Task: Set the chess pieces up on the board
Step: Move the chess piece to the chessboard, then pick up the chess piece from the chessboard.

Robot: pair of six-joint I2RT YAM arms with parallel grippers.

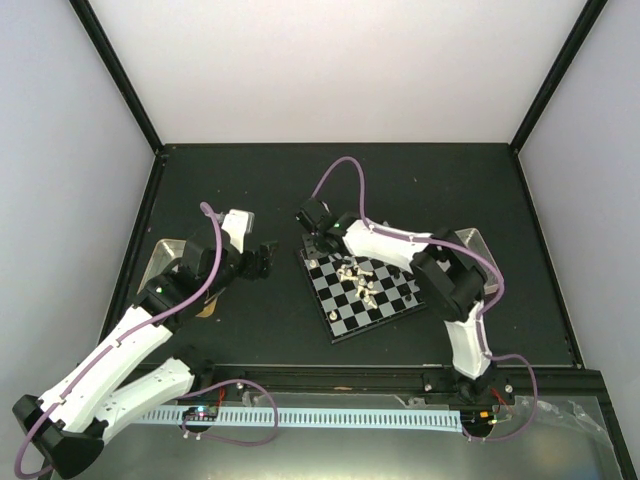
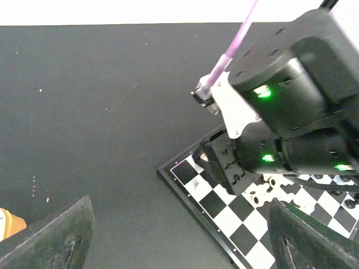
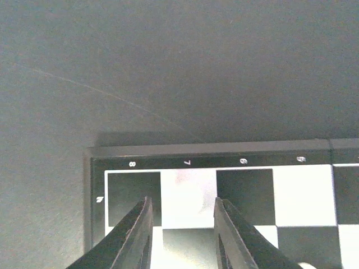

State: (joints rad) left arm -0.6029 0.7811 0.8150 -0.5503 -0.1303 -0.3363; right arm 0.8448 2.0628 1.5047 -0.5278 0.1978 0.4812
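The board [image 1: 372,302] lies tilted right of centre, and the left wrist view shows its corner [image 2: 224,210]. Several cream chess pieces [image 1: 358,276] are clustered on its middle, and some show in the left wrist view [image 2: 263,193]. My right gripper [image 1: 313,226] hovers over the board's far-left corner. In its wrist view the right gripper [image 3: 182,204] is open about one square wide over a white edge square [image 3: 188,185]. A faint pale blur lies on that square; I cannot tell what it is. My left gripper [image 1: 264,260] is wide open and empty [image 2: 182,241], left of the board.
Metal tray corners show behind both arms, at the left [image 1: 168,254] and at the right [image 1: 478,243]. A small orange-brown thing [image 1: 206,308] lies on the mat by the left arm. A white cable duct [image 1: 330,415] runs along the front edge.
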